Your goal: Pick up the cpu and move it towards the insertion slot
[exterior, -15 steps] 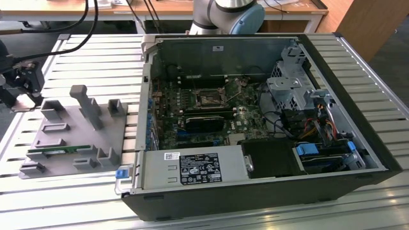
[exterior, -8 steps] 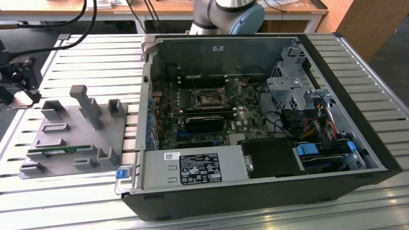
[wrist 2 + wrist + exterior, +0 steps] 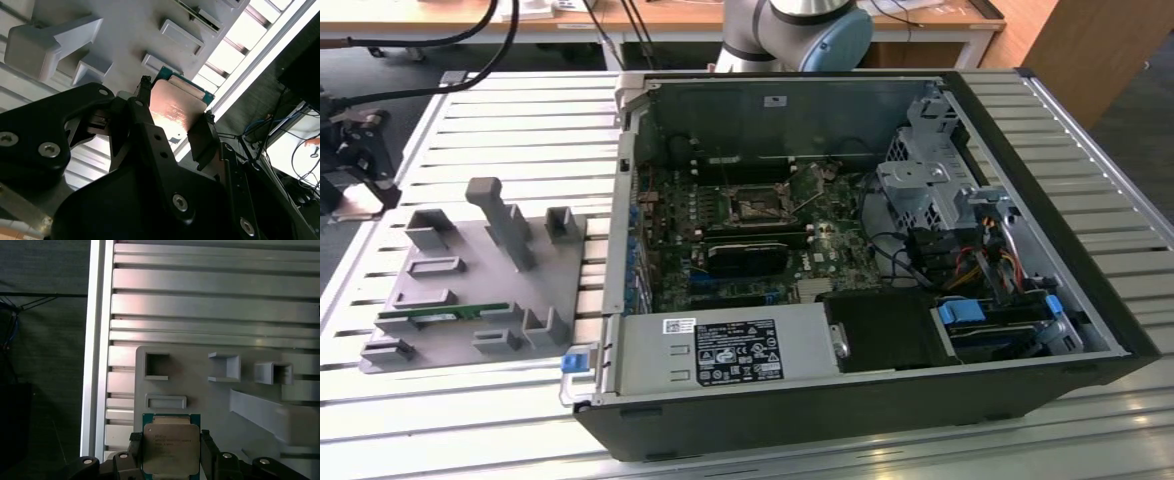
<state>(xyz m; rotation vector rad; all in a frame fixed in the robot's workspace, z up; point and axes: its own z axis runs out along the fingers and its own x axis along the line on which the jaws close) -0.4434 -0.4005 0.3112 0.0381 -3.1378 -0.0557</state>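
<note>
First wrist view pretty much says it all: one cpu (image 3: 171,447), clamped by two opposite edges in the claw (image 3: 171,454), one black finger on each side. The silver lid faces the camera, and a bit of green rim peeks out past the fingertips.

Behind the claw there's one grey tray (image 3: 210,405). I count three open boxy pockets (image 3: 156,365) further out on it, plus a flatter one just beyond the chip.

Over in the exterior view, one green stick (image 3: 438,315) lies on that tray. There's one open case (image 3: 787,100) beside the tray, on the exterior view's right, all on a slatted table (image 3: 520,120). The one slot (image 3: 754,207), silver frame with a dark middle, sits on the board inside the case, well apart from the claw and the chip. The one arm (image 3: 801,25) has its base behind the case.
</note>
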